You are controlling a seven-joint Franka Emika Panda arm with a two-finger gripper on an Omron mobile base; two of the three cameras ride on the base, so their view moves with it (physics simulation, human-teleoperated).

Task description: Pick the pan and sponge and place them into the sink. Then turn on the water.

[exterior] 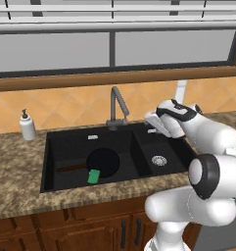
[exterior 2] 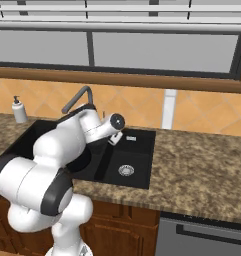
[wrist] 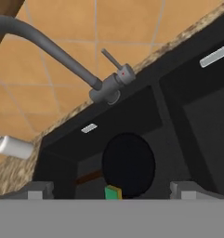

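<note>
Here, pan [exterior: 104, 161] and sponge [exterior: 93, 176] lie in the sink [exterior: 65, 147], so the released, empty tool [wrist: 111, 189] faces the faucet [wrist: 62, 56].

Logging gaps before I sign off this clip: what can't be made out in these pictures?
- The pan and sponge: right base view, hidden behind the arm.
- The faucet: right base view, base hidden by the arm.
- The pan's handle: hand view, partly hidden by the sink wall.
</note>
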